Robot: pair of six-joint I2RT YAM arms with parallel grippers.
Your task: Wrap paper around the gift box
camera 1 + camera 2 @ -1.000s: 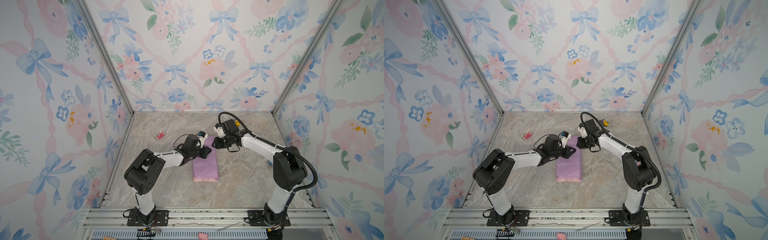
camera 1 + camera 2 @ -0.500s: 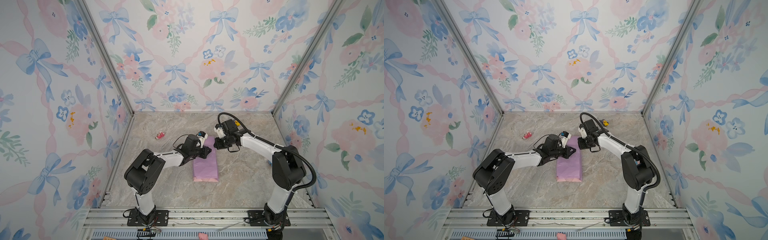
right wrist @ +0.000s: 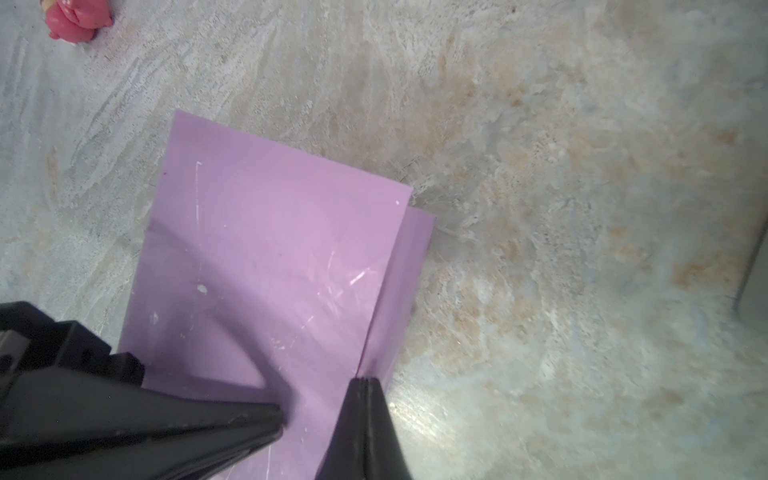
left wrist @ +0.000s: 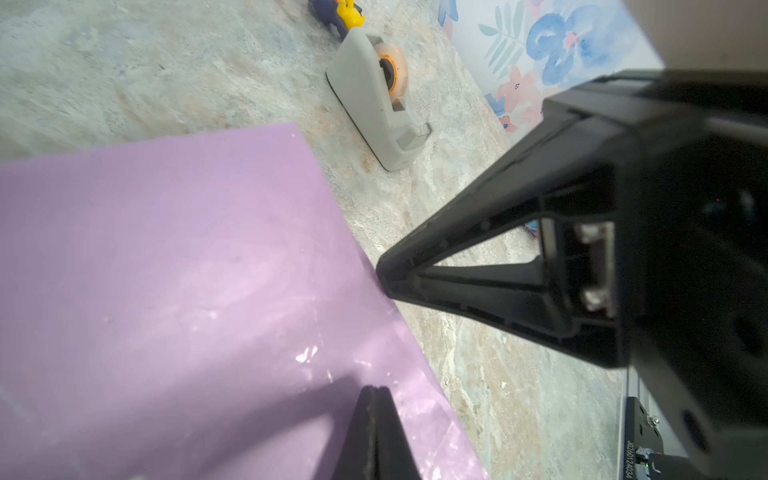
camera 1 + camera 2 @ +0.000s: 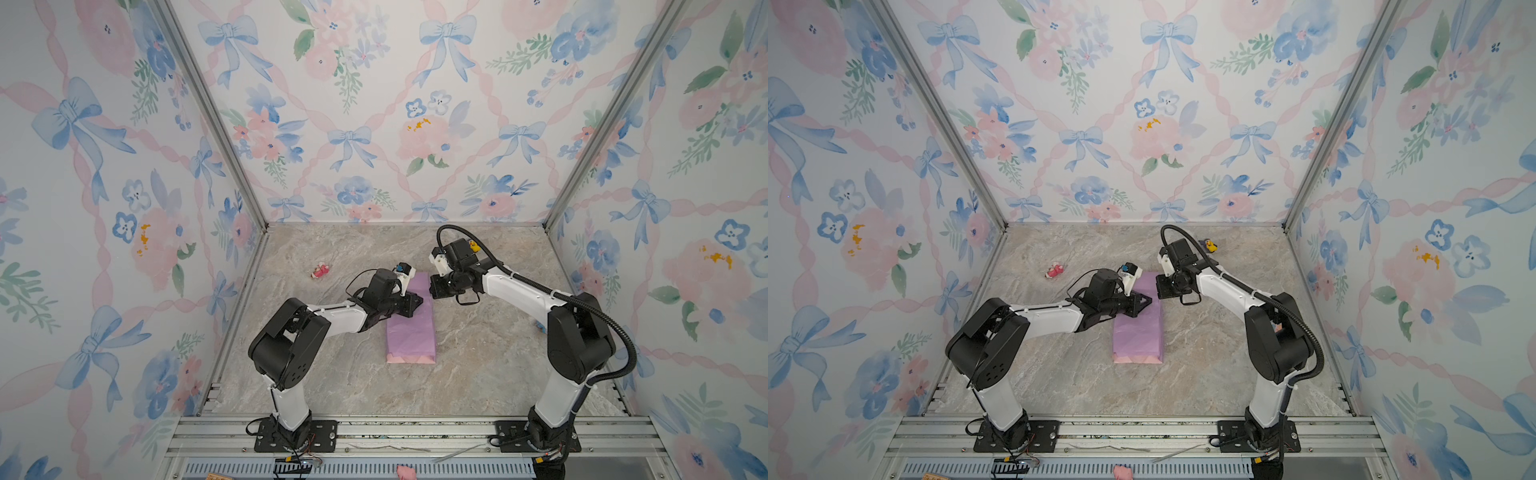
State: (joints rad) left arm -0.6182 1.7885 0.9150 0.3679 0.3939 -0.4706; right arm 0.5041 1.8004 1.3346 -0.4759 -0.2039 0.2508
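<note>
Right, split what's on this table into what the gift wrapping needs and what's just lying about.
For the job: lilac paper, folded into a long parcel; grey tape dispenser, probably for sealing. The gift box itself is not visible.

Lying about: pink toy; yellow and purple toy; small blue object; pink lump below the front rail.

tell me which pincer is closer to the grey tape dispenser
Right. In the left wrist view the right pincer, shut, sits at the edge of the paper on the side of the tape dispenser. The left pincer, also shut, is over the paper, farther away.
</note>
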